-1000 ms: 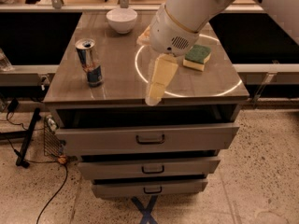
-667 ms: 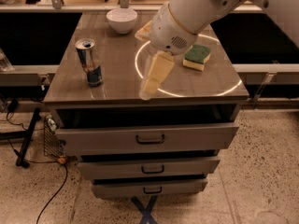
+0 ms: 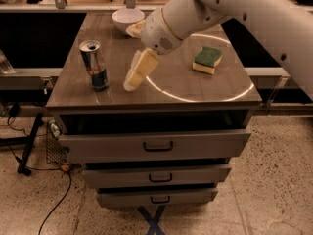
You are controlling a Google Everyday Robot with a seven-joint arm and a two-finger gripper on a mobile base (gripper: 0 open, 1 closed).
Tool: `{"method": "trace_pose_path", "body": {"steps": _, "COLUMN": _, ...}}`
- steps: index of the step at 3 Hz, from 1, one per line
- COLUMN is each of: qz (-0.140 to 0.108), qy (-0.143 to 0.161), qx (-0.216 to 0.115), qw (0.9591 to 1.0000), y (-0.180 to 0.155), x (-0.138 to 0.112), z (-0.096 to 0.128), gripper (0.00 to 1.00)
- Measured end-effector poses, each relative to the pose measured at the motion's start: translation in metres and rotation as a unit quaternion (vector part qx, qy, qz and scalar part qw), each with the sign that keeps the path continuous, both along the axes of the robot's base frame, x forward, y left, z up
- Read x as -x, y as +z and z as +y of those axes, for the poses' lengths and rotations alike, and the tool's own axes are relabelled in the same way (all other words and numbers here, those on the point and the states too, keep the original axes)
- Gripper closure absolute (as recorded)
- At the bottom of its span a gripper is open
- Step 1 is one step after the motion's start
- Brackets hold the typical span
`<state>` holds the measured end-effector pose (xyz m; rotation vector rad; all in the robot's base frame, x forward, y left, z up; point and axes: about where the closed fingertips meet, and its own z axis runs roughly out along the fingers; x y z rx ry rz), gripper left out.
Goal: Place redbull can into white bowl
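Nothing of the task was done yet. The redbull can [image 3: 94,65] stood upright and untouched on the cabinet top [image 3: 195,89]. The white bowl [image 3: 126,17], behind the can and a little to its right, sat at the back edge with no can in it, as far as the arm [image 3: 234,9] crossing over it let one see. The gripper [image 3: 132,81] hung just to the right of the can, tilted down toward it with a clear gap between them. It held nothing, and it was fully open. By my judgement the whole job was left: close on the can, lift it, carry it back and set it in the bowl. The can stood near the left edge and not far from the front edge, so a nudge from the right could have sent it over the side. Behind the can the top lay bare up to the bowl, which left open room for the carry. A green-topped sponge [image 3: 207,59] lay well to the right of the can, out of that path.
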<state>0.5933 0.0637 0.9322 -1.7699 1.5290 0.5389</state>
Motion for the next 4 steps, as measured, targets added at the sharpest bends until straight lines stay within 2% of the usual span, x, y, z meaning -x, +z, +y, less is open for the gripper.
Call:
{"method": "trace_pose_path", "body": {"steps": 1, "qz": 0.036, "qy": 0.006, "qx": -0.052, "qw": 0.998, "y": -0.013, "x": -0.035, "z": 0.055, "gripper": 0.0}}
{"method": "trace_pose_path", "body": {"steps": 2, "qz": 0.066, "qy": 0.008, "qx": -0.078, "qw": 0.9948, "y": -0.022, "x": -0.047, "z": 0.083, "gripper": 0.0}}
{"method": "trace_pose_path", "body": {"steps": 3, "qz": 0.102, "qy": -0.006, "qx": -0.107, "qw": 0.989, "y": -0.037, "x": -0.054, "z": 0.094, "gripper": 0.26}}
{"method": "trace_pose_path", "body": {"steps": 4, "qz": 0.116, "qy": -0.019, "qx": -0.132, "qw": 0.9842, "y": -0.035, "x": -0.056, "z": 0.09, "gripper": 0.57}}
